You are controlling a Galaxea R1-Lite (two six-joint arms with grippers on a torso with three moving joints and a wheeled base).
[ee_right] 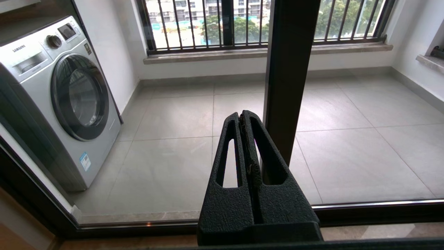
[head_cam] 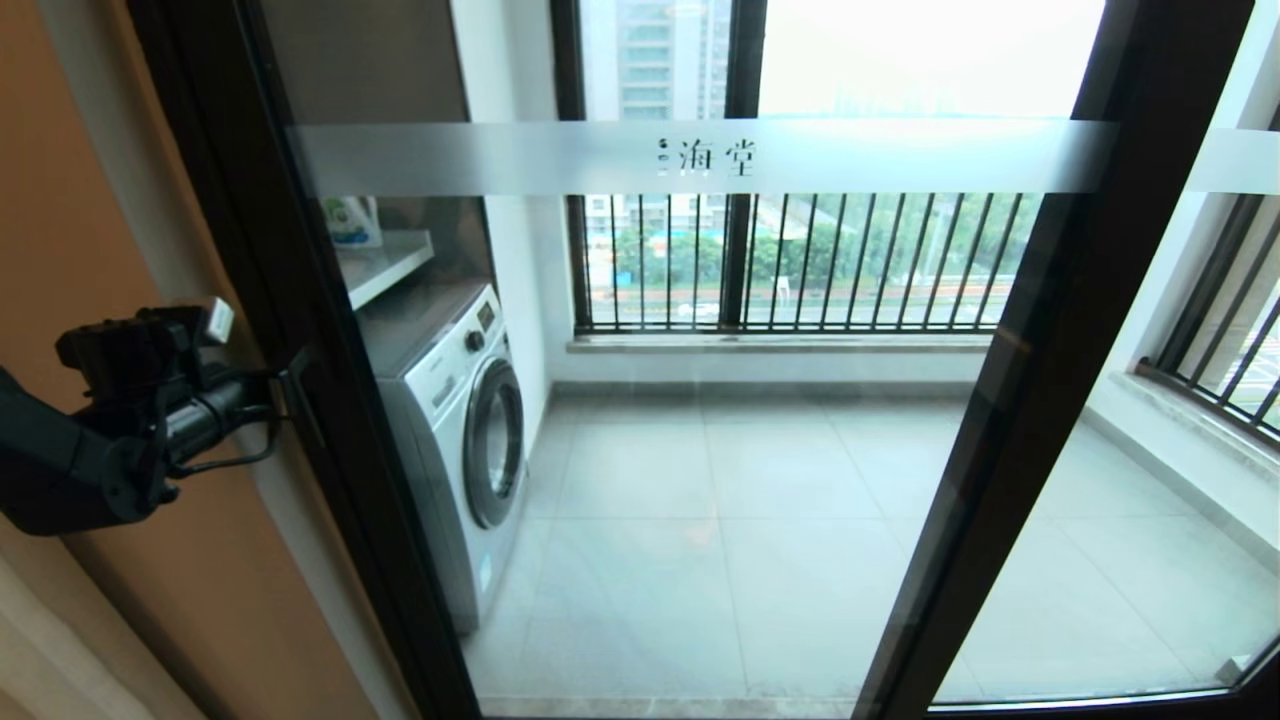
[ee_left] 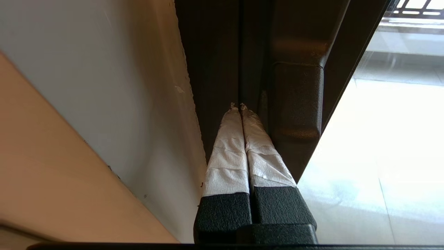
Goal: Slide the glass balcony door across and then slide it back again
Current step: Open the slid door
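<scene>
The glass balcony door [head_cam: 760, 480] fills the head view, with its frosted band [head_cam: 700, 157] of two characters across the top. Its dark left stile stands against the wall jamb, and its right stile [head_cam: 1040, 380] runs down the right. My left gripper [head_cam: 283, 385] is shut and empty at the small dark handle [head_cam: 300, 390]. In the left wrist view its white-taped fingertips [ee_left: 239, 106] touch the dark frame on the wall side of the handle [ee_left: 296, 100]. My right gripper [ee_right: 242, 116] is shut and empty, low before the glass near a dark stile [ee_right: 288, 69]. It does not show in the head view.
Behind the glass a washing machine [head_cam: 460, 420] stands at the left under a shelf with a bottle [head_cam: 352, 222]. A window with black railing bars [head_cam: 800, 260] closes the balcony's far side. An orange wall [head_cam: 60, 200] is at my left. Another glass panel [head_cam: 1230, 160] lies to the right.
</scene>
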